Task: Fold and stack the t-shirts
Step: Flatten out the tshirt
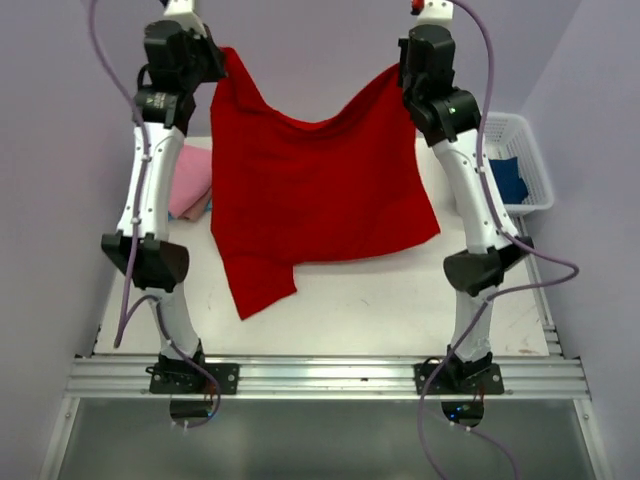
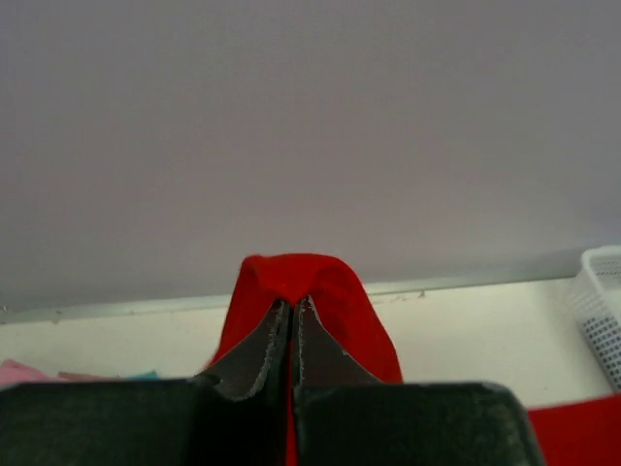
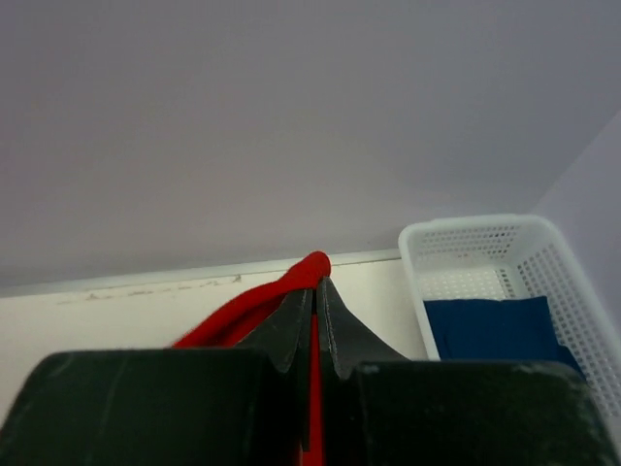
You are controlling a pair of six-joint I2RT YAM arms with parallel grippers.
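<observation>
A bright red t-shirt [image 1: 320, 190] hangs spread in the air between both arms, its top edge sagging in the middle and one sleeve drooping at the lower left. My left gripper [image 1: 222, 62] is shut on its upper left corner; red cloth [image 2: 291, 277] bulges past the closed fingertips [image 2: 277, 335]. At the upper right corner my right gripper [image 1: 400, 75] is shut on the cloth, and a red fold [image 3: 312, 267] pokes out above the tips. A pink t-shirt [image 1: 190, 180] lies on the table at the left with a turquoise edge under it. A dark blue t-shirt [image 1: 507, 180] lies in the basket.
The white mesh basket [image 1: 530, 150] stands at the table's right back edge, close to the right arm, and shows again as the basket [image 3: 466, 243] in the right wrist view. The white table [image 1: 400, 300] lies below the hanging shirt. A pale wall stands behind.
</observation>
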